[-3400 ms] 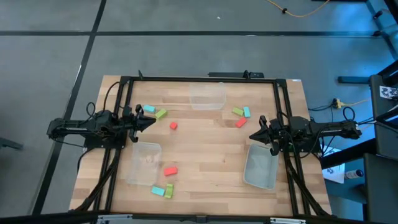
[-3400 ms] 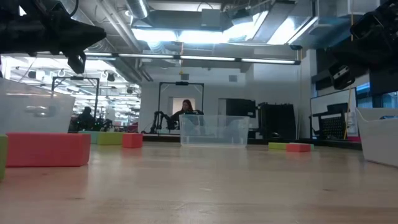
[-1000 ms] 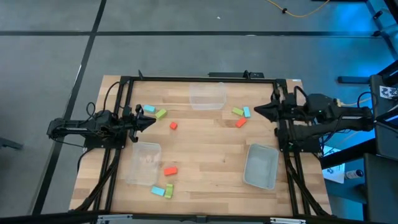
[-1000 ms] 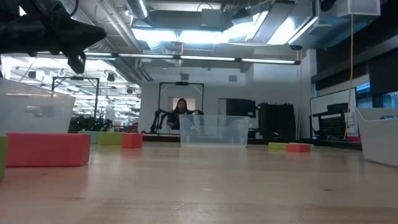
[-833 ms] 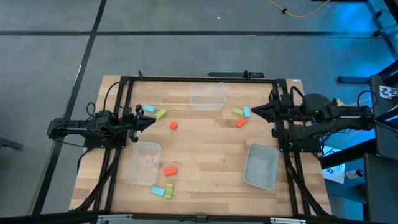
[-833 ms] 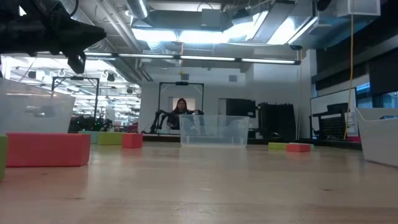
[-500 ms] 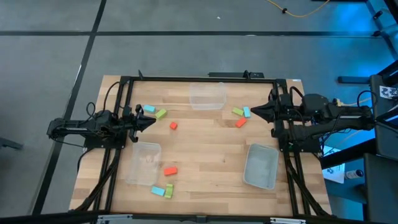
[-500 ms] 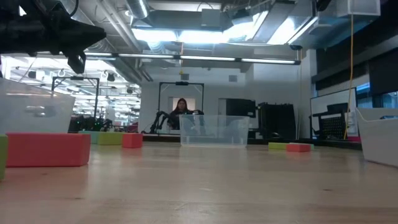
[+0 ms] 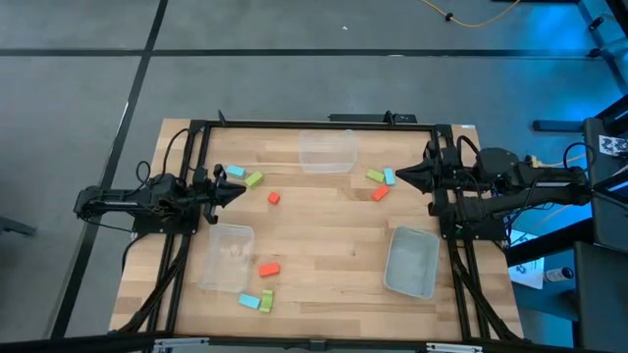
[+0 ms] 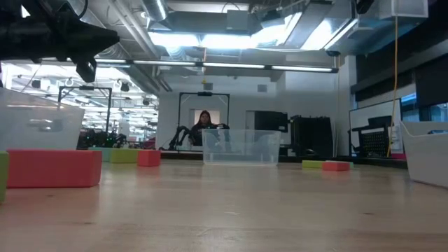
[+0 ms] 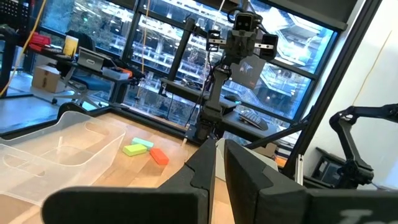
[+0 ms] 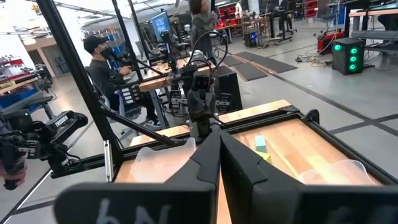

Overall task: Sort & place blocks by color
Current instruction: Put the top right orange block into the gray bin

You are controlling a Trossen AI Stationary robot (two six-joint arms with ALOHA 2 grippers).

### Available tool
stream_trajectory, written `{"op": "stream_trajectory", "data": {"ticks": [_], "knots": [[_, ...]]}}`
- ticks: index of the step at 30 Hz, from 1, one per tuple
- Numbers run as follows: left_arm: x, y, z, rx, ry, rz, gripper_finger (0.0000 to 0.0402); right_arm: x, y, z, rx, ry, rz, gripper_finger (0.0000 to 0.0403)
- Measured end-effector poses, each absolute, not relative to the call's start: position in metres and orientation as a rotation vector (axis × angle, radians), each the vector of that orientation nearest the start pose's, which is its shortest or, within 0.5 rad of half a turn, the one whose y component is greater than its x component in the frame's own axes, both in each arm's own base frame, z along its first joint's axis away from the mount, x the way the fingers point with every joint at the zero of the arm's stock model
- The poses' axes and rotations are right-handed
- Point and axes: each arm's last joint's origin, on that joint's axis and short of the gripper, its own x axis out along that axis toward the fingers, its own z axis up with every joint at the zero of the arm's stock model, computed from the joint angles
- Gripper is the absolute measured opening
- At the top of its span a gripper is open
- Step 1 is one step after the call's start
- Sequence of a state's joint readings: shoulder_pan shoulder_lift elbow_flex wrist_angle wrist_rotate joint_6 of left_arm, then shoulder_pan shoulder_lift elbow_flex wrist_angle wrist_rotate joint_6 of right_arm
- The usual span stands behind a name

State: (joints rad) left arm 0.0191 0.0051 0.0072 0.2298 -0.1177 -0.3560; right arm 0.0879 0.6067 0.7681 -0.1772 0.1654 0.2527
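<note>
Several small blocks lie flat on the wooden table. A lime block (image 9: 375, 176), a teal block (image 9: 390, 176) and a red block (image 9: 380, 193) sit far right. My right gripper (image 9: 399, 176) hovers just right of them, shut (image 12: 219, 138). A teal block (image 9: 235, 172), a lime block (image 9: 254, 179) and a red block (image 9: 274, 197) lie far left, beside my left gripper (image 9: 238, 191), also shut (image 11: 220, 149). A red block (image 9: 268, 268), a teal block (image 9: 249, 301) and a lime block (image 9: 266, 300) lie near left.
Two clear plastic bins and a grey one stand on the table: one at the far middle (image 9: 327, 152), one near left (image 9: 226, 257), one near right (image 9: 412, 262). A black frame (image 9: 314, 124) borders the table. People sit at desks (image 12: 99, 59) beyond it. Bare wood lies in the middle.
My right gripper has risen and edged a little toward the table's far side, closer to the teal and lime blocks at the far right, and then held still. No block has moved.
</note>
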Motion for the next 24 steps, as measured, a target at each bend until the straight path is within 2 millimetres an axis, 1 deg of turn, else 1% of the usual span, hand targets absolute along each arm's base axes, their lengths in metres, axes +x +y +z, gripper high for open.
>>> {"op": "stream_trajectory", "data": {"ticks": [4,10,13,16,18,21,24], "knots": [[0.094,0.006,0.191,-0.374,-0.300,0.115,0.0028,0.131,0.007,0.351,0.250,0.007,-0.079,0.0016],[0.090,0.009,0.199,-0.482,-0.415,0.203,0.0028,0.131,0.007,0.351,0.250,0.006,-0.078,0.0016],[0.087,0.012,0.205,-0.559,-0.506,0.256,0.0028,0.131,0.007,0.351,0.250,0.008,-0.066,0.0016],[0.087,0.012,0.211,-0.586,-0.563,0.258,0.0028,0.131,0.007,0.351,0.250,0.008,-0.064,0.0016],[0.088,0.011,0.220,-0.585,-0.557,0.227,0.0027,0.131,0.007,0.351,0.250,0.008,-0.063,0.0016],[0.094,0.011,0.242,-0.580,-0.534,0.209,0.0027,0.132,0.007,0.351,0.247,0.009,-0.063,0.0016],[0.105,0.011,0.271,-0.498,-0.495,0.217,0.0027,0.132,0.007,0.351,0.228,0.012,-0.063,0.0016]]}}
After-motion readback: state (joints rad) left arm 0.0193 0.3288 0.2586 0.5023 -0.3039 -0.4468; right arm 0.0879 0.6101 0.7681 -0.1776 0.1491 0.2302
